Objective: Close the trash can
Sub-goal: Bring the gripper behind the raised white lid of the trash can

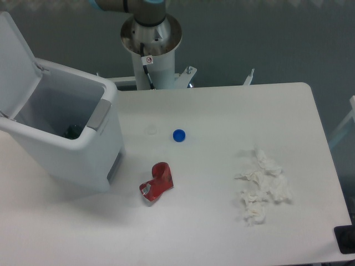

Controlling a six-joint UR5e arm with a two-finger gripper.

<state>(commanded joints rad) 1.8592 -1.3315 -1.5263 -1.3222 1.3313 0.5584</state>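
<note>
The trash can (pixel 72 152) is a large white rectangular bin standing at the left of the table. Its flat white lid (pixel 15 61) is swung up and back at the far left, so the bin is open. A grey latch (pixel 100 115) sits on the front rim. Something dark lies inside at the bottom (pixel 72 131). The gripper is out of view; only the arm's base column (pixel 151 44) shows at the top centre.
On the white table (pixel 222 111) lie a blue bottle cap (pixel 178 135), a crumpled red wrapper (pixel 157 183), a small clear round cap (pixel 151 130) and crumpled white tissue (pixel 262 185). A dark object (pixel 346 239) sits at the lower right edge.
</note>
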